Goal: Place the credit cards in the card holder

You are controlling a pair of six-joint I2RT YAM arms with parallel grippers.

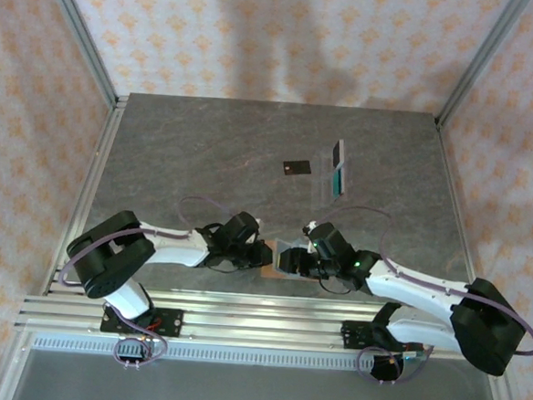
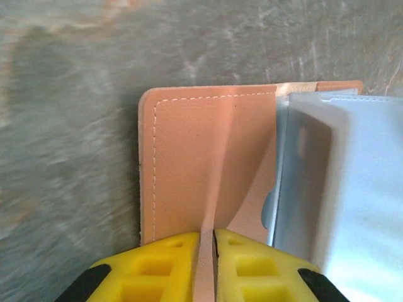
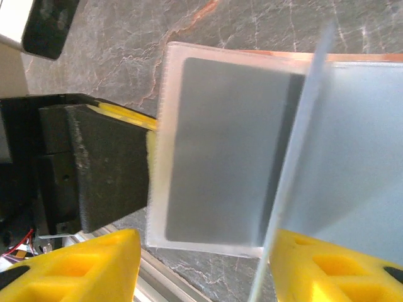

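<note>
Where both arms meet near the front edge of the grey table point(image 1: 178, 157), the left gripper point(image 2: 208, 236) is pinched almost closed on the tan cover of the card holder point(image 2: 201, 157). The right gripper point(image 3: 204, 236) has its fingers wide apart, straddling a clear sleeve point(image 3: 220, 151), not clamping it. Further back, the black card point(image 1: 296, 168) lies flat mid-table, well apart from the card holder. The teal card point(image 1: 338, 180) is just beside it, on the right arm's side.
</note>
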